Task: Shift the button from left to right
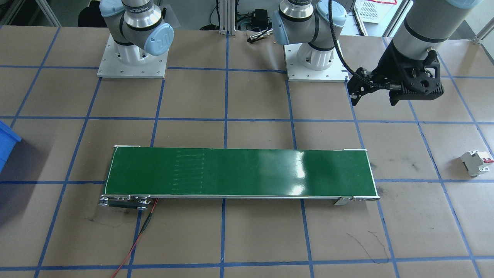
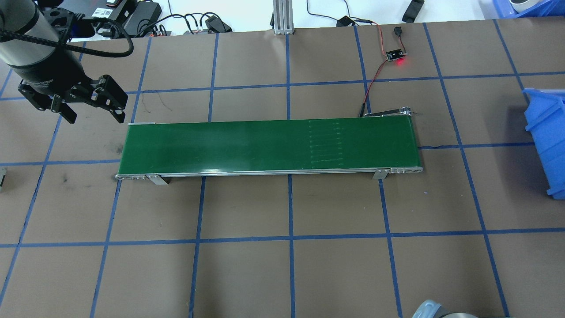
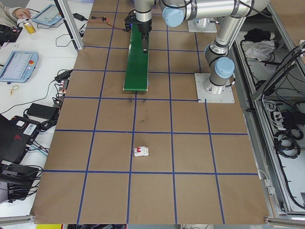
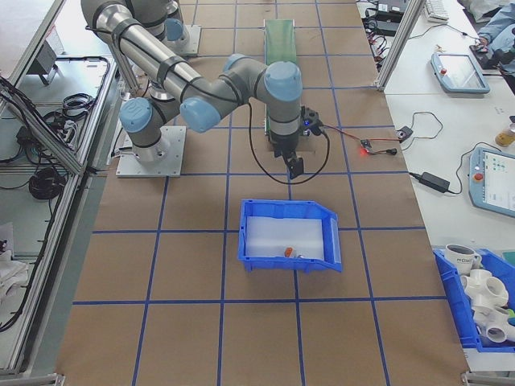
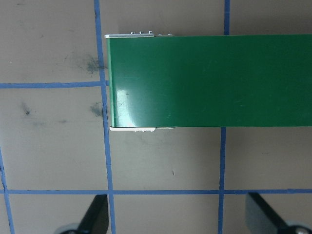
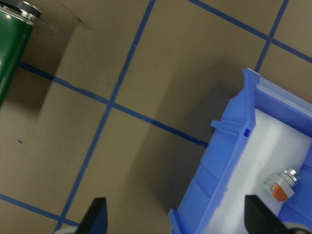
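Note:
The button [image 6: 279, 185] lies on its side in the blue bin [image 6: 219, 165], showing a white body, a metal ring, a pale green bit and an orange part; from the right end it is a small speck [image 4: 287, 252]. My right gripper [image 6: 178, 217] hangs open above the table just beside the bin's rim, holding nothing; it also shows between belt and bin [image 4: 294, 165]. My left gripper [image 2: 95, 118] is open and empty, hovering at the left end of the green conveyor belt [image 2: 269, 145], as the left wrist view confirms [image 5: 178, 214].
A white circuit breaker with a red lever [image 1: 477, 162] sits on the table out beyond the left gripper. A small circuit board with a red light [image 2: 396, 55] is wired to the belt's far right end. Blue tape lines grid the brown table.

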`<state>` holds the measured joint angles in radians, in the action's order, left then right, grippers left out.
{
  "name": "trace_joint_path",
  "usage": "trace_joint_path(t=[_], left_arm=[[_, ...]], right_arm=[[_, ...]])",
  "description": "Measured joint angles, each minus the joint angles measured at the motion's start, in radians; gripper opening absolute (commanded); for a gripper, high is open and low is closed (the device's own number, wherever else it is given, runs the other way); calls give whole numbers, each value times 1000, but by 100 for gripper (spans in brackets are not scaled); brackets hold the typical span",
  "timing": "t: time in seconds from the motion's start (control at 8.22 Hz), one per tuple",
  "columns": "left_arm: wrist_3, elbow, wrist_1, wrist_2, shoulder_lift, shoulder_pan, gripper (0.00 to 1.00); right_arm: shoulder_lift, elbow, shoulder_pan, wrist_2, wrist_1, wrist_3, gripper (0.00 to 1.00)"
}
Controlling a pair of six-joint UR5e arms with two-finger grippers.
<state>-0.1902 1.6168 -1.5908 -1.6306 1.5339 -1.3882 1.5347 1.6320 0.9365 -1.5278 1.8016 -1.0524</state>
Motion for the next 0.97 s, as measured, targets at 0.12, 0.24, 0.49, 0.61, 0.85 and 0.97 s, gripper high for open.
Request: trace_joint_path(t=[0.12, 0.24, 0.49, 0.61, 0.85, 0.97], left_arm=[[0, 0, 1, 0, 0, 0, 100], [0, 0, 1, 0, 0, 0, 100], [-1, 0, 1, 0, 0, 0, 100], [-1, 0, 2, 0, 0, 0, 100], [-1, -1, 2, 0, 0, 0, 100], [-2, -1, 2, 0, 0, 0, 100]], right_arm=[[37, -5, 88, -3, -21, 118, 100], [64, -10, 182, -14, -31, 234, 100], [100, -21, 352, -39, -48, 443, 100], [110, -26, 432, -50, -55, 536, 100], [114, -29, 511, -81, -65, 618, 100], [113, -28, 522, -84, -70, 636, 100]])
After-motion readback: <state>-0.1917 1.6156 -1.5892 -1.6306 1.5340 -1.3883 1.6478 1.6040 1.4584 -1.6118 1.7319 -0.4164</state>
